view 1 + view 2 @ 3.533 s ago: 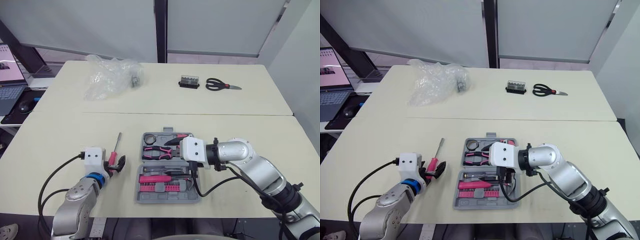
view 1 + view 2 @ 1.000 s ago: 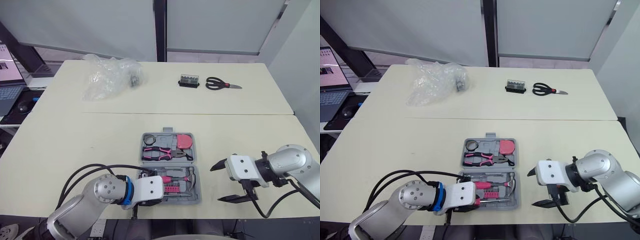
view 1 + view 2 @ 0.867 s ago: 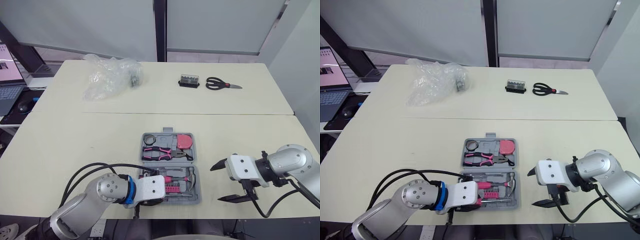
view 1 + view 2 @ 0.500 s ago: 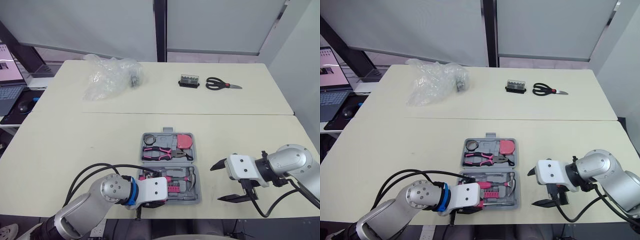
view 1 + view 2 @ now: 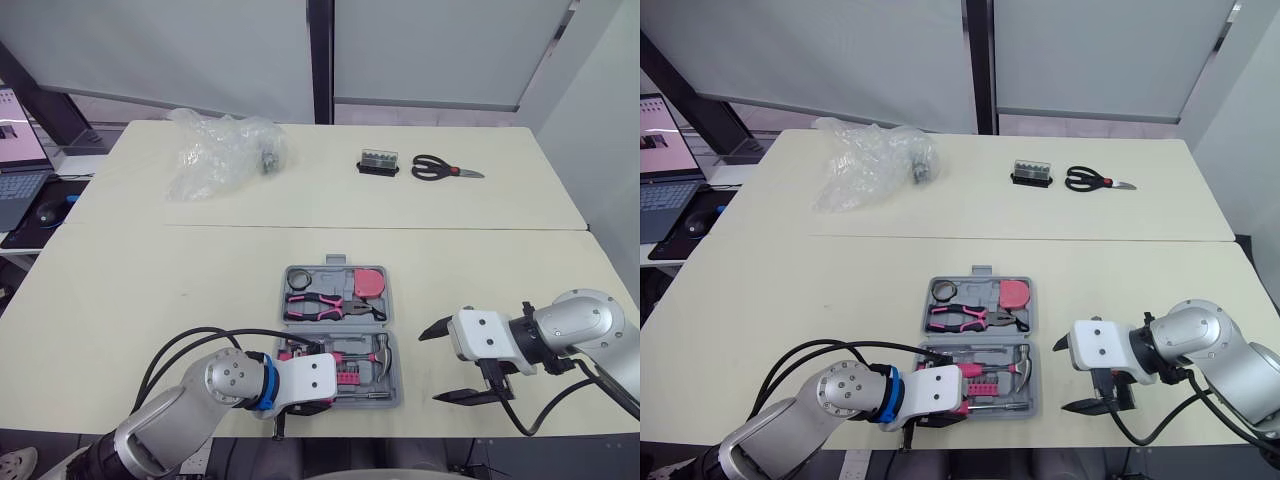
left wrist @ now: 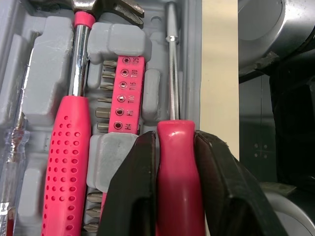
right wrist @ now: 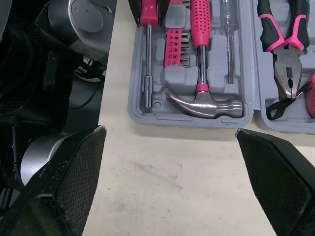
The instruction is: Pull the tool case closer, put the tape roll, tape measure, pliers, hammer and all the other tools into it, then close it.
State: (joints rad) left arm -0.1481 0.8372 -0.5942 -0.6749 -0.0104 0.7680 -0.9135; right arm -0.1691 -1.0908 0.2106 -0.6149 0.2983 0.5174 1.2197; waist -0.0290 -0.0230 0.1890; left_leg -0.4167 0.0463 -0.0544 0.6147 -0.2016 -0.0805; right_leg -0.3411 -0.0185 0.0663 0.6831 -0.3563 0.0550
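Grey tool case open, hammer, pliers inside; left pincer grips screwdriver, shaft in slot; right pincer wide.

The case is grey against the cream desk. In the case, the hammer has a pink handle dimpled with dots and a silvery head. The screwdriver handle is pink, the pliers pink and black. Beyond the case, the scissors are black-handled.

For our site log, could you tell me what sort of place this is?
Probably an office or lab room: pale tables pushed together, a laptop with a mouse off to the left, and what look like drawn blinds behind.
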